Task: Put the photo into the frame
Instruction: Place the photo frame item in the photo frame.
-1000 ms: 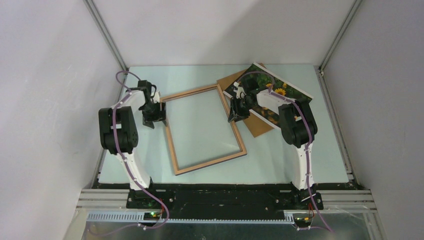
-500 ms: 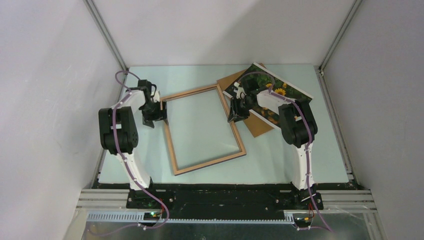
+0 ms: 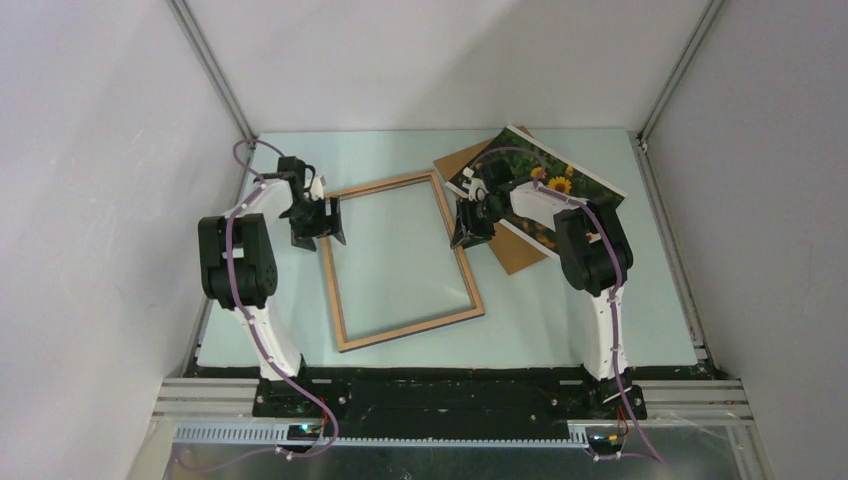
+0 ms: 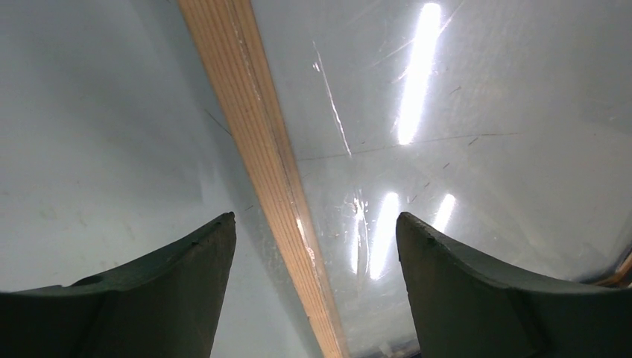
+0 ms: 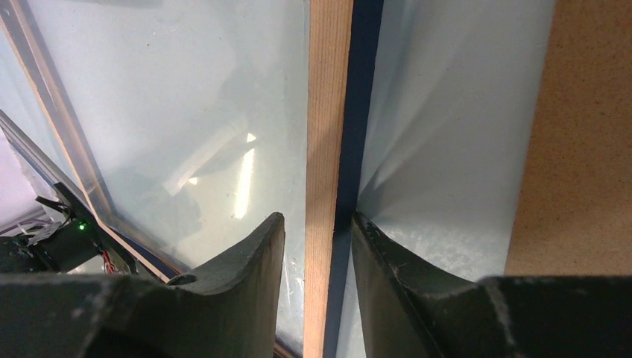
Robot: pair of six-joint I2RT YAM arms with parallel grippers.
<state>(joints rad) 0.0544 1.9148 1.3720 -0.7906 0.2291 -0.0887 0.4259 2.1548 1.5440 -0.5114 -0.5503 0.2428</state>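
The photo [image 3: 583, 181], a sunflower print with a white border, lies at the far right of the pale table [image 3: 620, 300]. It rests tilted on top of a brown backing board [image 3: 516, 257] and is partly hidden under the right arm. It is not yet in the frame [image 3: 411, 327]. The frame lies flat near the middle of the table with its light wood face up, and its upper right corner is just beside the board. The right gripper [image 5: 317, 220] is part open astride the frame's right rail, with one finger just clear of the wood and the other against the dark blue edge. The left gripper [image 4: 314, 220] hangs over the frame's left rail with its fingers spread wide on either side, holding nothing. The step in hand appears to be placing or steadying the frame, with the left claw free of it and the photo not touched. The next move probably calls for the right claw to move away from the rail. One claw would then need to catch a thin edge of the flat print, lift it off the board, and square it to the frame's opening before lowering it in. Whether the frame's open back faces up cannot be told from these views.
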